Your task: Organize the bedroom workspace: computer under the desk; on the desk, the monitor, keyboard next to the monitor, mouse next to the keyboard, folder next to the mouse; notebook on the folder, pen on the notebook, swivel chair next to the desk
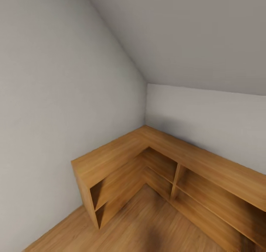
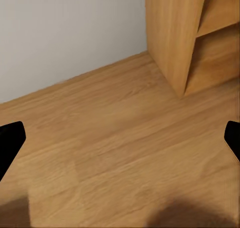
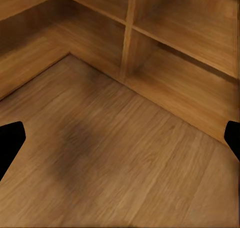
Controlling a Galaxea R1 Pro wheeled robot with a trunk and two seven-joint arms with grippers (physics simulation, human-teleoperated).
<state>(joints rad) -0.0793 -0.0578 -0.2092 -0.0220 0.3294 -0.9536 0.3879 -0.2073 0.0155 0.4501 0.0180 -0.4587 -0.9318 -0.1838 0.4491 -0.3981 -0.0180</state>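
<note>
Head view is showing a corner shelf against the wall. Both grippers, left and right, are hanging with jaws apart over floor beside that shelf.

1. Wooden floor: light brown planks with the grain running diagonally, covering most of the frame from the left edge to the lower right.
2. Wall: plain pale grey surface in the upper left, meeting the floor along a slanted line.
3. Wooden shelf unit: upper right of the frame; a flat end panel stands on the floor, with open compartments and a horizontal shelf board to its right.
4. Left gripper: two black fingertips at the left and right edges, set wide apart, nothing between them but floor.
5. Soft dark shadows along the bottom edge.
</note>
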